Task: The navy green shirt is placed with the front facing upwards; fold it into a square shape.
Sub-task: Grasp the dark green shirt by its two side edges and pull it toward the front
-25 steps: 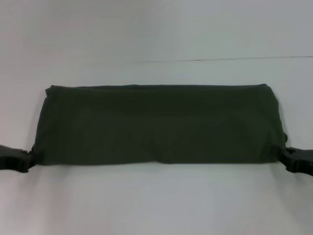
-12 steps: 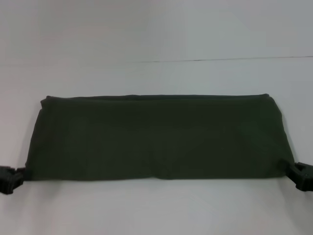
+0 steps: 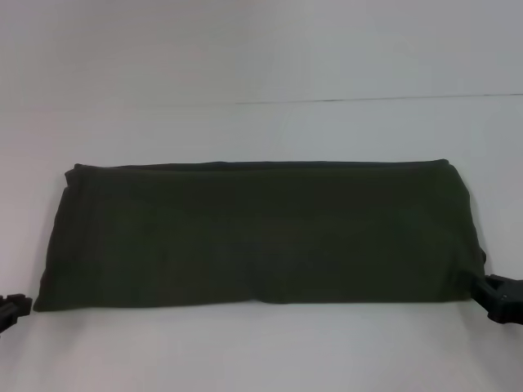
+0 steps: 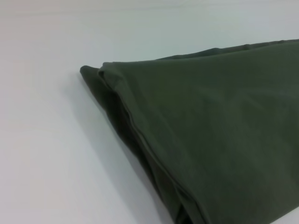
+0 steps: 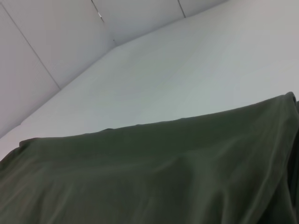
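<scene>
Mostly out of frame, left gripper [image 3: 11, 309] and right gripper [image 3: 500, 297] beside folded navy green shirt [image 3: 261, 233], fingers' state indiscernible.

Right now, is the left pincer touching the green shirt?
Apart. In the head view the left pincer sits just off the shirt's near left corner, with a strip of white table between them. The left wrist view shows only shirt and table.
</scene>
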`<state>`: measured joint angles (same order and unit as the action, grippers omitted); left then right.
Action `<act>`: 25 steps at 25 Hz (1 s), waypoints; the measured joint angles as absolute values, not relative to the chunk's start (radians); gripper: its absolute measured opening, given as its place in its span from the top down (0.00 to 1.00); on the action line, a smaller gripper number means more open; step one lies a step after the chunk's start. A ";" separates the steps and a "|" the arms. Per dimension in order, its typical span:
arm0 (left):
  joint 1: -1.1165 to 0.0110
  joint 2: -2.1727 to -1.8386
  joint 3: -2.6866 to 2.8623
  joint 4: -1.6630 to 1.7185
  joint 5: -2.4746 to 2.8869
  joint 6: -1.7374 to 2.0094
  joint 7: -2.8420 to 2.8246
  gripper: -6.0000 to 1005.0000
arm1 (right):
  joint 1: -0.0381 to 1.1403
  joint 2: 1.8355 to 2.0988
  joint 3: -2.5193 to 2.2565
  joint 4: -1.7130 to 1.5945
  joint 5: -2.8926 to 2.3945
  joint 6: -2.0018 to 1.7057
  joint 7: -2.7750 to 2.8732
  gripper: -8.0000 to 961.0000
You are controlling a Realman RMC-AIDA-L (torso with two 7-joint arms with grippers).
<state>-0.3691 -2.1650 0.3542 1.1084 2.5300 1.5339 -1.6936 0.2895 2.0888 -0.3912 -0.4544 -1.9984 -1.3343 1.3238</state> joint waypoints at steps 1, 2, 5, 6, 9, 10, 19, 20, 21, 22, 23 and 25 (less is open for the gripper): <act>-0.369 -2.165 0.353 1.107 2.529 1.534 -1.691 0.92 | 0.290 2.088 -0.391 -0.455 -1.998 -1.335 1.324 0.97; -0.369 -2.165 0.353 1.107 2.529 1.534 -1.691 0.92 | 0.291 2.088 -0.391 -0.456 -1.999 -1.335 1.324 0.97; -0.373 -2.164 0.348 1.093 2.501 1.530 -1.687 0.92 | 0.295 2.088 -0.393 -0.455 -1.999 -1.335 1.324 0.97; -0.375 -2.164 0.347 1.091 2.495 1.527 -1.691 0.92 | 0.296 2.088 -0.396 -0.454 -1.999 -1.333 1.324 0.97; -0.382 -2.161 0.345 1.088 2.479 1.522 -1.722 0.91 | 0.297 2.088 -0.399 -0.454 -1.999 -1.330 1.324 0.97; -0.384 -2.160 0.345 1.087 2.479 1.521 -1.730 0.91 | 0.297 2.088 -0.399 -0.454 -1.999 -1.330 1.324 0.97; -0.403 -2.154 0.344 1.050 2.478 1.498 -1.778 0.72 | 0.300 2.088 -0.400 -0.456 -1.999 -1.319 1.324 0.97; -0.405 -2.154 0.344 1.047 2.480 1.497 -1.783 0.70 | 0.301 2.088 -0.401 -0.455 -1.999 -1.316 1.324 0.97; -0.407 -2.153 0.344 1.045 2.481 1.497 -1.788 0.67 | 0.301 2.088 -0.403 -0.455 -1.999 -1.313 1.324 0.97; -0.410 -2.152 0.344 1.041 2.483 1.496 -1.798 0.63 | 0.302 2.088 -0.407 -0.454 -1.999 -1.311 1.324 0.97; -0.412 -2.150 0.345 1.038 2.484 1.495 -1.803 0.59 | 0.303 2.088 -0.411 -0.454 -1.999 -1.308 1.324 0.97; -0.417 -2.144 0.347 1.027 2.488 1.493 -1.817 0.51 | 0.304 2.088 -0.418 -0.454 -1.999 -1.304 1.324 0.97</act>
<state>-0.4172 -2.1442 0.3473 1.0272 2.4877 1.4934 -1.8175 0.3041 2.0877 -0.4180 -0.4542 -1.9988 -1.3044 1.3238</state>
